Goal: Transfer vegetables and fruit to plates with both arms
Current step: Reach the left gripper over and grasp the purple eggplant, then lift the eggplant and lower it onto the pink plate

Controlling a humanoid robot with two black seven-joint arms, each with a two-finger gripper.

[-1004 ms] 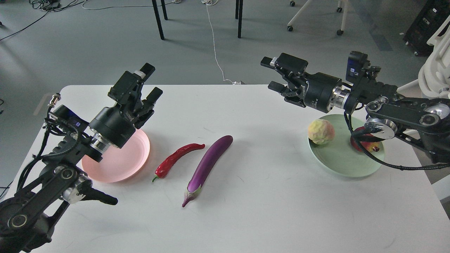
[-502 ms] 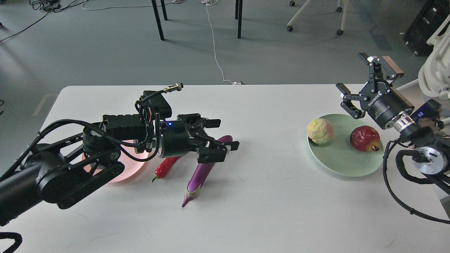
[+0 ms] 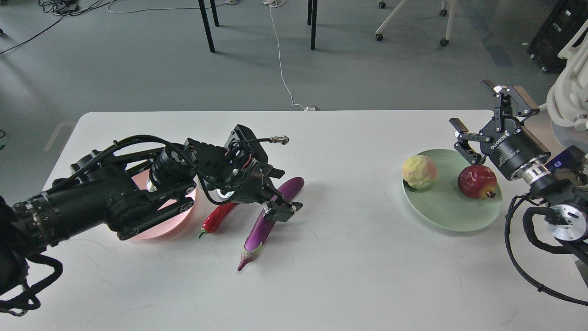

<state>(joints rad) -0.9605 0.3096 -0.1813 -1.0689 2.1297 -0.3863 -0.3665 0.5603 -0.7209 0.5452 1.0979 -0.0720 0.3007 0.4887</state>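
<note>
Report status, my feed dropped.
Left gripper open, straddling eggplant. Right gripper open, empty, above green plate. Chili close beside eggplant.

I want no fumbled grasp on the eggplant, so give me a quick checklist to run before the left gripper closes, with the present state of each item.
1. Left gripper over the eggplant, fingers on either side of its far end: ok.
2. Fingers low enough to clamp rather than skim: cannot tell from this one view.
3. Chili pepper free of the fingers: ok, it lies apart, to the left of the eggplant.
4. Pink plate free to take it: cannot tell, the left arm covers most of it.
5. Right gripper out of the way: ok, open above the green plate's far rim.
6. Fruit placed: ok, pomegranate and yellow-green fruit rest on the green plate.
</note>
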